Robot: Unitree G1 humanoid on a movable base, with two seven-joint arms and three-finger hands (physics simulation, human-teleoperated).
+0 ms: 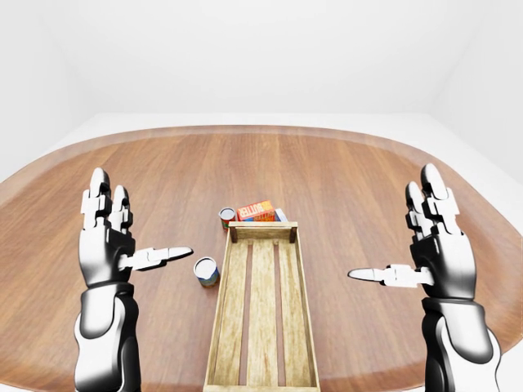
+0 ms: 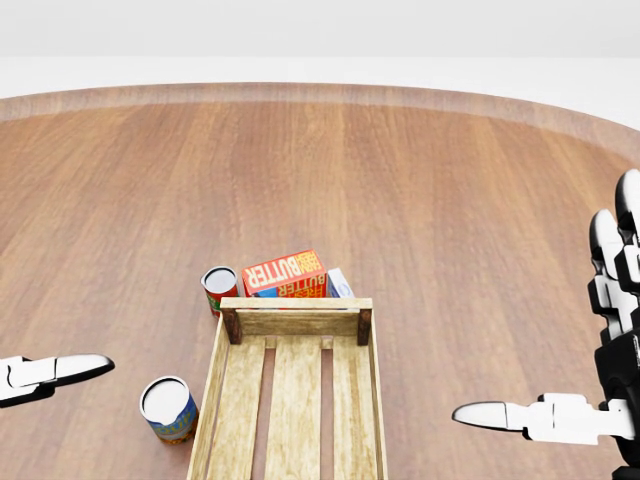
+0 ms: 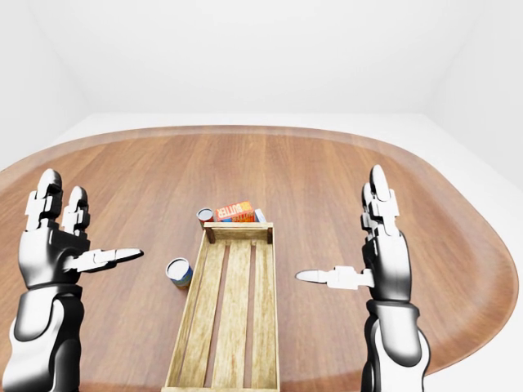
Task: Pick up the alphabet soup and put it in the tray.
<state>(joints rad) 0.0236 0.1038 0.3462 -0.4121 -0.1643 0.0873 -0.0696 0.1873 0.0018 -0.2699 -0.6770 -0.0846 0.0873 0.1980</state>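
The alphabet soup, a small upright can with a pale lid and a blue and orange label (image 2: 168,408), stands on the worktop low in the head view. It sits just beside the left long wall of the tray but outside it, and I cannot tell whether the two touch. The tray is a long, shallow crate of light wooden slats (image 2: 297,322), lying lengthwise up the picture with its near end cut off by the bottom edge, and its slatted floor holds nothing.

At the tray's upper left corner stands a second can with a red label (image 2: 220,288), well apart from the soup. Against the tray's upper end wall, on the outside, lies an orange and red carton lettered BUTTER (image 2: 285,273). A small white and blue box (image 2: 338,283) is tucked by its right end.

All of this rests on a broad, rounded worktop of reddish-brown wood (image 2: 450,200), set in a plain white room.

In the left-eye view the left hand (image 1: 106,249) is raised to the left of the soup, above the worktop. Its fingers are spread upright, the thumb points toward the can, and it grips nothing. The right hand (image 1: 441,257) mirrors it well to the right of the tray, fingers likewise splayed and empty, thumb pointing inward.
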